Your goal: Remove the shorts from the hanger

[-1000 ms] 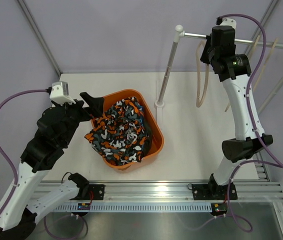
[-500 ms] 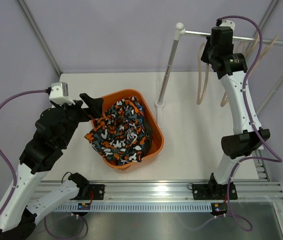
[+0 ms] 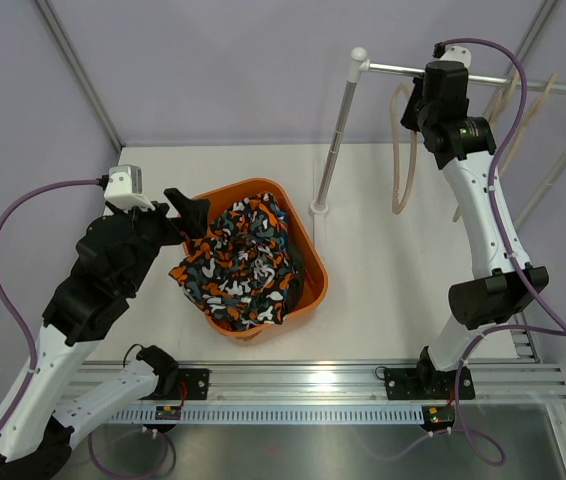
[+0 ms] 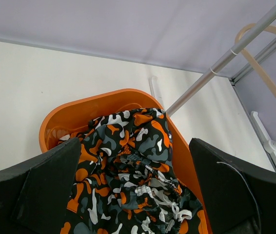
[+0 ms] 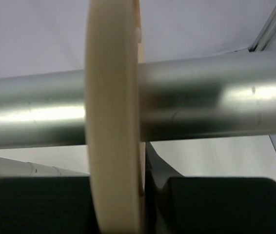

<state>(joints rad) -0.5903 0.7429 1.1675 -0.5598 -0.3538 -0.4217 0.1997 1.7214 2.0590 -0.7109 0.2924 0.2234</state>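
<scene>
raised high, the right gripper (image 5: 128, 195) clenches the cream curved hanger (image 5: 111, 122) on the silver metal rail (image 5: 201, 97); the left gripper (image 4: 135, 187) gapes wide at the rectangular orange plastic basket (image 3: 315, 290)'s left rim, orange-black-white blotch-print cloth shorts (image 3: 243, 265) inside.

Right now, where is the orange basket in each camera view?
Top external: the orange basket sits left of centre.
Left wrist: the orange basket fills the lower centre.
Right wrist: not in it.
Shared landmark: the metal rack, seen in all three.

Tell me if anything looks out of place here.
Only the shorts: they are piled in the basket, and one corner spills over its left rim. The hanger on the rail is bare.
</scene>
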